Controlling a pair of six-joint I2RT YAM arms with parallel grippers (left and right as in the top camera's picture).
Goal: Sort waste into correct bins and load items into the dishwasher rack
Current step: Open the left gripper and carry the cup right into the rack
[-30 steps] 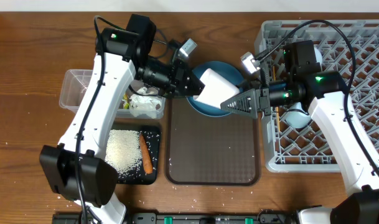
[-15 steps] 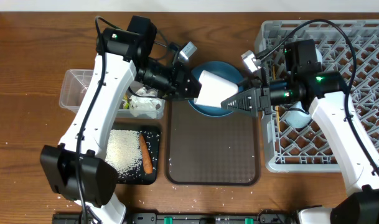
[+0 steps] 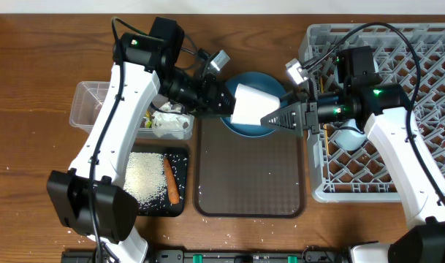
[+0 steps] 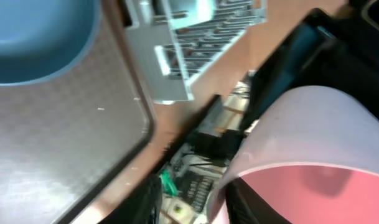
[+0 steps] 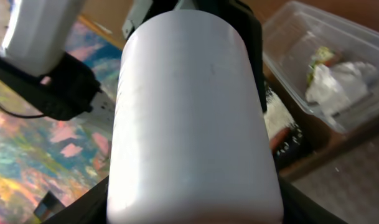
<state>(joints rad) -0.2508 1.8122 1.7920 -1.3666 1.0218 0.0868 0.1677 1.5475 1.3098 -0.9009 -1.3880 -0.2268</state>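
- The left gripper [image 3: 229,101] is letting go of the pale pink cup [image 3: 251,102]. The right gripper holds the cup on its side.
- The cup hangs over the far edge of the brown serving tray [image 3: 251,183], high above the dark blue plate [image 3: 245,128].
- The right gripper [image 3: 269,118] reaches in from the tray's right side. Its fingers are spread wide, one on each side of the cup. They grip it.
- This looks like a hand-over, so the cup can go to the grey dishwasher rack [image 3: 427,73] on the right of the tray.
- Next, I think the right fingers must keep hold of the cup as the left ones let go. If not, it could drop on the plate.
- Left of the tray, the crumpled white paper [image 3: 171,123] sits in the clear tub [image 3: 87,106]. The rice [image 3: 145,175] and carrot [image 3: 171,183] lie in the black tray [image 3: 185,183].
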